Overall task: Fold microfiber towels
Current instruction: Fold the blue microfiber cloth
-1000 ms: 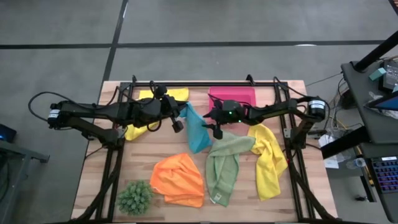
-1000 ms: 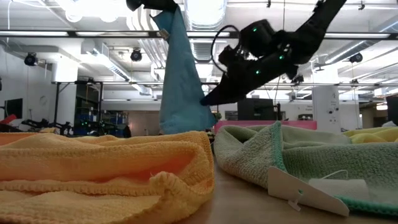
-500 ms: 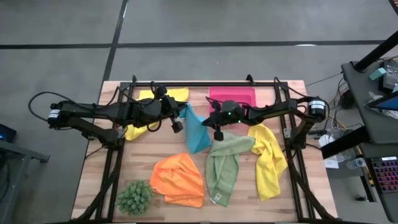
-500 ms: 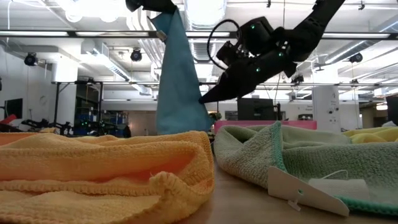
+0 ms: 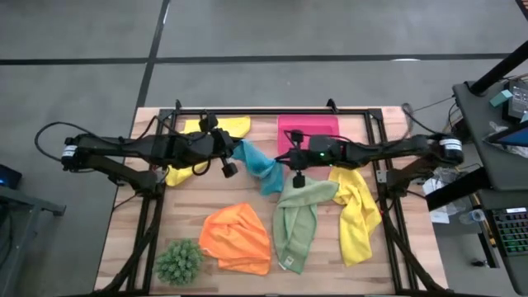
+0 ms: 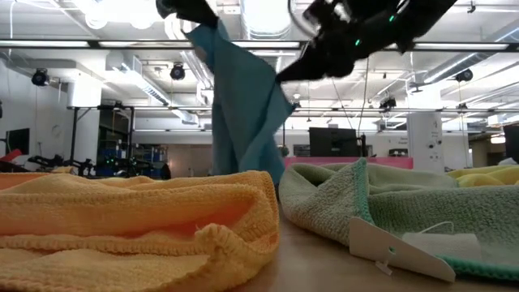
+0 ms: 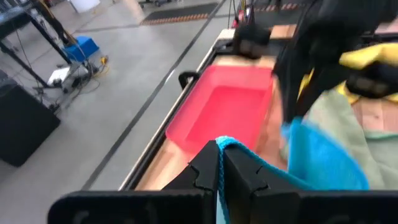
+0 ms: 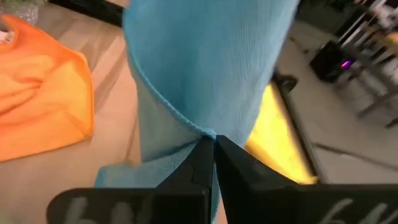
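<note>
Five towels (image 5: 236,238), one pink tray (image 5: 308,127), one plant ball (image 5: 178,261).

The lifted towel (image 5: 257,162) is plain turquoise blue, the one (image 5: 238,238) beside the spiky green plant ball (image 5: 179,261) plain orange, and the middle one (image 5: 297,219) sage green with a white tag (image 6: 405,246). Two more towels are plain yellow, one (image 5: 356,210) at the right and one (image 5: 195,148) under the left arm. The tray (image 5: 308,129) is pink, the table (image 5: 132,223) pale striped wood, and both arms are black.

Hanging mid-worktop between both arms: turquoise towel (image 5: 262,165), blocking centre; leaving bare worktop (image 5: 379,264) along front-right corner.
</note>
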Robot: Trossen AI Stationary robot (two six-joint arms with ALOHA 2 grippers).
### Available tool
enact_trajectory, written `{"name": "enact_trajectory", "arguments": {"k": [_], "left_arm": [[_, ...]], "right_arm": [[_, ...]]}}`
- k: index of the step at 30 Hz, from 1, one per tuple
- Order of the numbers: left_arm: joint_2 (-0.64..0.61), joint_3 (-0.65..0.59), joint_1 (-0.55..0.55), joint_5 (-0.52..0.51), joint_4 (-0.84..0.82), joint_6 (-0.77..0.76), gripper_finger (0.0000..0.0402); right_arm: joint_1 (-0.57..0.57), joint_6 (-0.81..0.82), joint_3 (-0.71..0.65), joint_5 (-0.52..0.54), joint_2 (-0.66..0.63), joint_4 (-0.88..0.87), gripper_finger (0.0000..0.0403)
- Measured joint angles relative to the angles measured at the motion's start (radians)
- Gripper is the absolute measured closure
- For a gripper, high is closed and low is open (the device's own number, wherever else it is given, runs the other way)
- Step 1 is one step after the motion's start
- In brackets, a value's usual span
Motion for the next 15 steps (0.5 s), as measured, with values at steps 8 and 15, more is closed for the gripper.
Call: {"name": "enact_trajectory", "arguments": {"k": [8, 15], "left_arm": [[-0.034, 0.0, 0.0, 0.0, -0.146, -0.056, 0.0401], [-0.049, 0.0, 0.002, 0.0, -0.25, -0.031, 0.0401]], "right_arm": [[0.019, -0.022, 0.0, 0.037, -0.185, -0.07, 0.0394], [0.014, -0.043, 0.047, 0.089, -0.256, -0.094, 0.0394]]}}
